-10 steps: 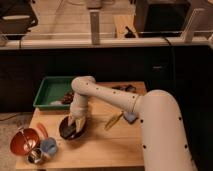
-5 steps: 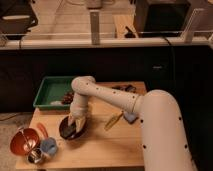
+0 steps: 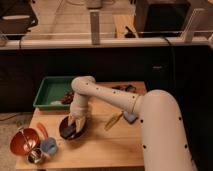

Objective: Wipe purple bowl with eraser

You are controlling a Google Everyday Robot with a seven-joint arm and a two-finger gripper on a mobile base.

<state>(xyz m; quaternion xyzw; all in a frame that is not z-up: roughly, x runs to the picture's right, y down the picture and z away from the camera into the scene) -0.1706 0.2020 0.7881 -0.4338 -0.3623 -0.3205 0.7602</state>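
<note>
The purple bowl (image 3: 68,128), very dark and almost black, sits on the wooden table (image 3: 100,147) left of centre. My gripper (image 3: 76,122) reaches down into the bowl from its right side, with the white arm (image 3: 107,97) arching over from the right. The eraser is hidden at the gripper's tip inside the bowl.
An orange-red bowl (image 3: 24,140) stands at the front left, with a light-blue cup (image 3: 49,146) and a small metal cup (image 3: 35,156) beside it. A green tray (image 3: 54,91) lies at the back left. A yellow object (image 3: 113,120) and a small blue-grey object (image 3: 130,117) lie to the right of the purple bowl.
</note>
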